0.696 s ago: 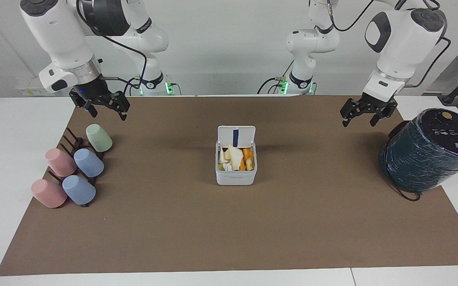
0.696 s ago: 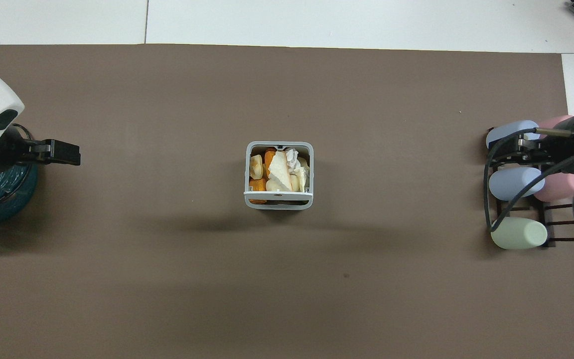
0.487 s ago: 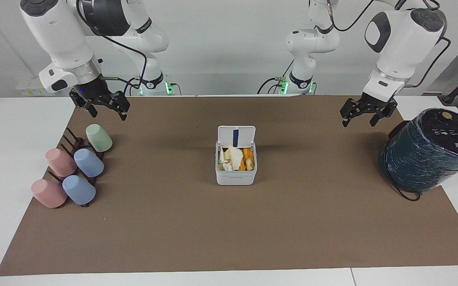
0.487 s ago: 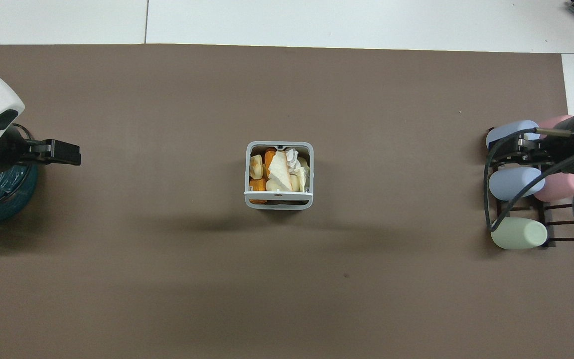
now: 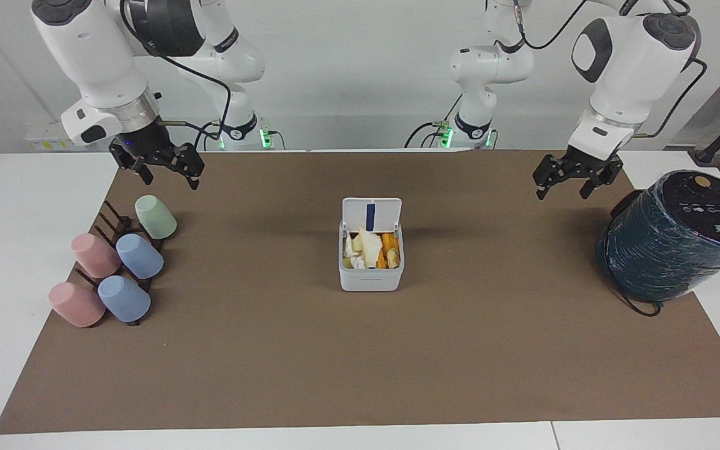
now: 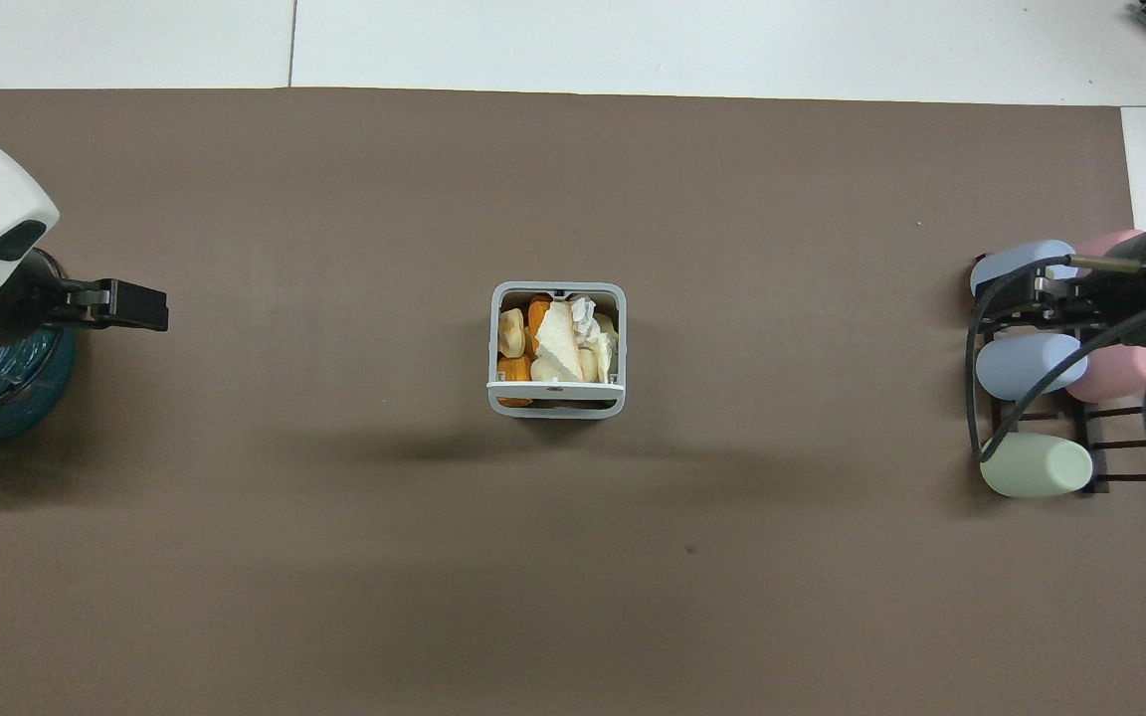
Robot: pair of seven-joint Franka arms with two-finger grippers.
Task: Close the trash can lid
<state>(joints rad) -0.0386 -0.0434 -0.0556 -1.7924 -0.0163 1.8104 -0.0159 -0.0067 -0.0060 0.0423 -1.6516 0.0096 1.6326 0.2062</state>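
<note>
Nothing legible for you here. The trash can (image 5: 370,275) has a faint mark on the wall turned away from the robots, too small to read. The teal cylinder (image 5: 672,240) has small white symbols and a white label on its black top, unreadable too.

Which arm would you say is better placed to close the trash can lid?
Neither clearly: the trash can sits mid-table, its lid upright. The left hand hangs open beside the teal cylinder; the right hand hangs open by the cup rack. I'd lean left.
</note>
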